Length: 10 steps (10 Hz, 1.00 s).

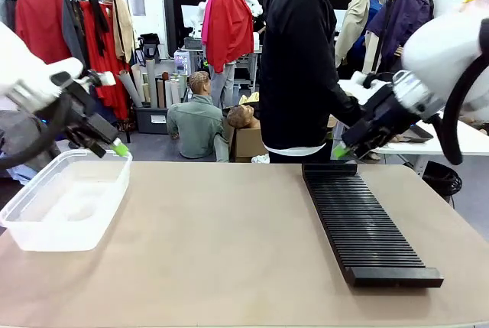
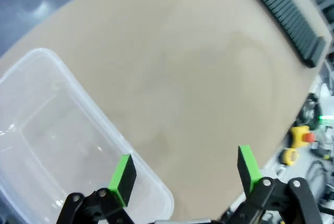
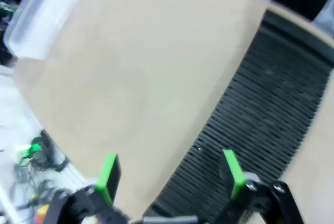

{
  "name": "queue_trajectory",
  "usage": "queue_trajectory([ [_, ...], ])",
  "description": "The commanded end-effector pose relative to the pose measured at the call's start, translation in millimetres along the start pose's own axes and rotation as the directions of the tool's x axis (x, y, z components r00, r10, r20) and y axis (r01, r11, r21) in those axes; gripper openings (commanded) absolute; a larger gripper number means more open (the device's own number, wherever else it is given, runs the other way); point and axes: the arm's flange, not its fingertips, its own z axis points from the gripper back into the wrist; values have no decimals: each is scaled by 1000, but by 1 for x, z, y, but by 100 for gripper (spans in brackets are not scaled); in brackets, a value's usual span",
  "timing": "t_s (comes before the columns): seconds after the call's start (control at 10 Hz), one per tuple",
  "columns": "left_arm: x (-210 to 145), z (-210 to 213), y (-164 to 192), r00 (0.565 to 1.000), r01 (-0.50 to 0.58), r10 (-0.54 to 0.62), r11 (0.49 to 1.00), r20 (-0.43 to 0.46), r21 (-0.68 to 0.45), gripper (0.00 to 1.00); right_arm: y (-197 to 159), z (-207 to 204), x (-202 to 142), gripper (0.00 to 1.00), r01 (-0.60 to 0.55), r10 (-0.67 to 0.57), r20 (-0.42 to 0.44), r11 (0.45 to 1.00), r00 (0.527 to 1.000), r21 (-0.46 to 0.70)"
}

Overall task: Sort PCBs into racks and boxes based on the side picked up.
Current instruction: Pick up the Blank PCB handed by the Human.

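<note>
Front view: left gripper [image 1: 118,147] and right gripper [image 1: 340,151] hang spread, empty.
Clear tub [image 1: 47,238] just under the left, slotted black rack [image 1: 359,221] under the right; a person [image 1: 298,60] stands beyond.

Under the left gripper [image 2: 186,174], the clear rectangular plastic tub [image 2: 47,130] looks smooth and faintly glossy. Beneath the right gripper [image 3: 170,174], the long black ribbed rack [image 3: 261,104] looks like matt plastic. The tan tabletop [image 2: 198,78] between them is smooth and matt.

Left fingers [image 1: 120,147] seemingly over tub [image 1: 57,232] rim; rack [image 1: 363,217] right.
</note>
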Motion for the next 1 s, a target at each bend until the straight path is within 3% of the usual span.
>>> queue_trajectory([
  [0.0, -9, 25, 20, 997, -68, 74, 983, 32, -171, 100, -31, 18, 0, 100, 112, -120, 59, 986, 991, 124],
  [0.3, -40, 68, 45, 970, -141, 200, 925, 135, -353, 100, -59, 47, -19, 100, 289, -324, 51, 895, 945, 340],
  [0.5, -60, 92, 58, 948, -149, 249, 899, 199, -412, 100, -76, 59, -33, 100, 406, -467, 29, 797, 884, 448],
  [0.7, -81, 108, 78, 923, -177, 305, 877, 235, -446, 100, -90, 72, -52, 100, 413, -514, 33, 724, 857, 553],
  [0.9, -95, 114, 97, 902, -206, 355, 854, 244, -478, 100, -100, 84, -66, 100, 371, -505, 53, 698, 862, 612],
])
